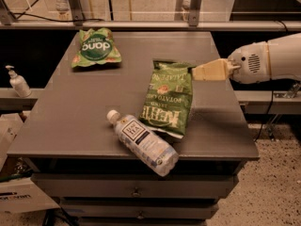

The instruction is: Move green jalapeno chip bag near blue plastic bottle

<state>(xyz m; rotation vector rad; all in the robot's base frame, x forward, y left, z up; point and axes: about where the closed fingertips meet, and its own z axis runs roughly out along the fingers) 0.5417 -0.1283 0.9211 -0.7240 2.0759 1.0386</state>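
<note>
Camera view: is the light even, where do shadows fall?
Camera view: dim, warm light; a dark shadow edges the far end of the green jalapeno chip bag, beside the tool at its right corner; the blue plastic bottle shows glints.

Crinkly glossy bag [165,98], clear plastic bottle [143,142], smooth cream hand [197,72] at bag's corner

My gripper [195,72] is letting go of the far right corner of the green jalapeno chip bag [165,100]. The bag slants up from the tabletop [84,102], just beside the blue plastic bottle [143,141].
</note>
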